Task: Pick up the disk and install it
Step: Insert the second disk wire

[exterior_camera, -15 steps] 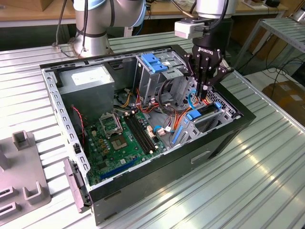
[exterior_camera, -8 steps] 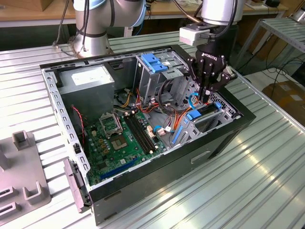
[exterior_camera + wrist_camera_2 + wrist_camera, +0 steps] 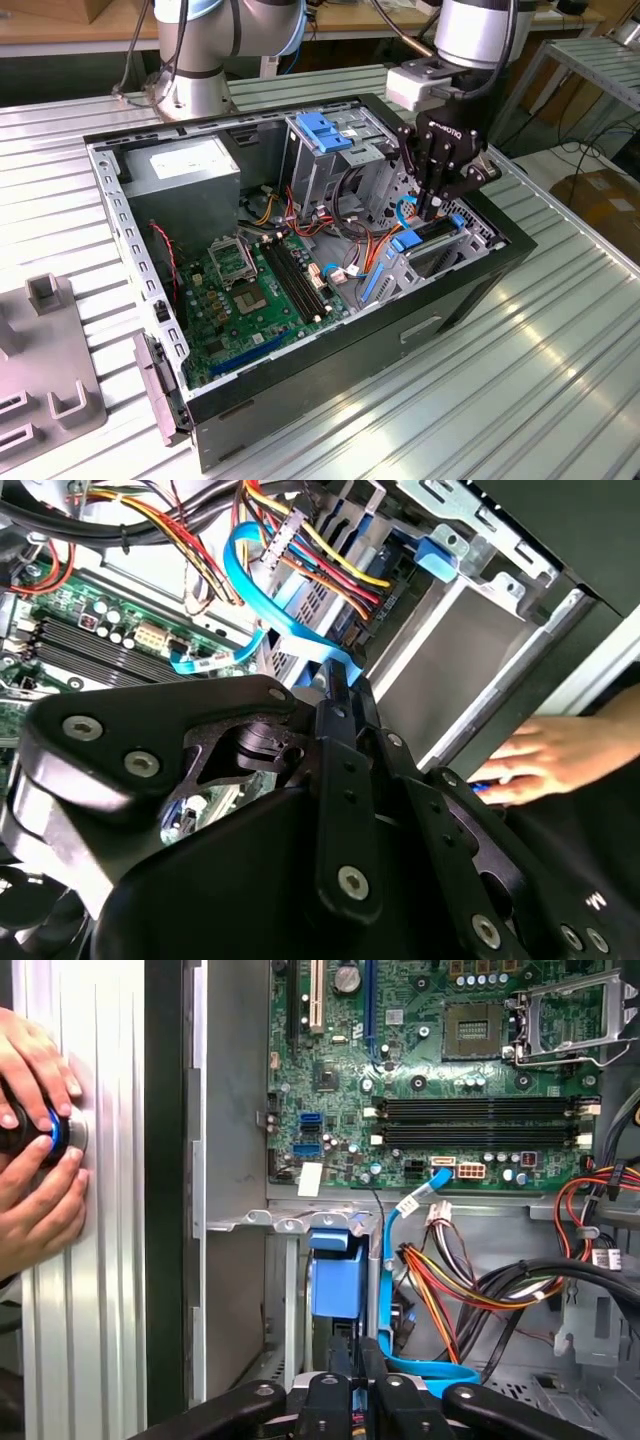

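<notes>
Open PC case (image 3: 300,380) on slatted bench; gripper (image 3: 432,212) closed above drive bay.

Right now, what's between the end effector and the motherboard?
In the first wrist view, a light-blue bracket and a metal rail lie between the end effector and the motherboard, with a blue cable alongside.

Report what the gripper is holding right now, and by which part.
The gripper is down inside the computer case, its fingers closed together above the blue-bracketed disk in the drive bay. Whether they pinch its edge cannot be told.
</notes>
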Tool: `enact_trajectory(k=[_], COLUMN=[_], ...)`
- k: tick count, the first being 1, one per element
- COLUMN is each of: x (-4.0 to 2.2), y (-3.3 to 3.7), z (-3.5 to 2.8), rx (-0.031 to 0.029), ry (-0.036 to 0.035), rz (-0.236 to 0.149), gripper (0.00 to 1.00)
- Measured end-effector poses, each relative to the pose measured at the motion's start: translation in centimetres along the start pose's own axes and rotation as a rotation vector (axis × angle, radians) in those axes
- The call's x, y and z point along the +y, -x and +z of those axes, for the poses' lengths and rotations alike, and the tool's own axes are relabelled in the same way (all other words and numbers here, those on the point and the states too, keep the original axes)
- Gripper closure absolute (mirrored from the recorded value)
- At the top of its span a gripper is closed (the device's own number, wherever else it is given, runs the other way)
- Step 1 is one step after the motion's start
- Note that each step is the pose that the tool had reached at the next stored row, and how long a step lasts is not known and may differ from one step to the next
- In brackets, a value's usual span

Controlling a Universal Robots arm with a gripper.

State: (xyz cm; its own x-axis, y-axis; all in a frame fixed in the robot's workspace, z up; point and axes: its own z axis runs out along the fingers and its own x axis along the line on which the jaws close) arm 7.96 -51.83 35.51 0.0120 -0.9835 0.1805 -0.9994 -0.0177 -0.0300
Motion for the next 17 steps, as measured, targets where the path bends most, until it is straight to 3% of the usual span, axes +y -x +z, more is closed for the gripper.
enact_trajectory(k=[2,4,8,10,12,13,15,16,17], x=[0.01,0.01,0.00,-0.05,-0.22,-0.27,-0.27,-0.26,-0.26], y=[-0.41,-0.79,-0.82,-0.88,-1.03,-1.19,-1.48,-1.74,-1.93], z=[0.19,0.48,0.50,0.54,0.63,0.68,0.76,0.83,0.89], rx=[-0.0123,-0.0201,-0.0209,-0.0305,-0.0499,-0.0654,-0.0901,-0.1084,-0.1205], ry=[-0.0001,-0.0002,-0.0002,-0.0003,-0.0003,-0.0004,-0.0007,-0.0009,-0.0011], rz=[0.001,0.001,0.001,0.001,0.002,0.002,0.003,0.004,0.004], gripper=[0.84,0.84,0.84,0.84,0.84,0.84,0.84,0.84,0.84])
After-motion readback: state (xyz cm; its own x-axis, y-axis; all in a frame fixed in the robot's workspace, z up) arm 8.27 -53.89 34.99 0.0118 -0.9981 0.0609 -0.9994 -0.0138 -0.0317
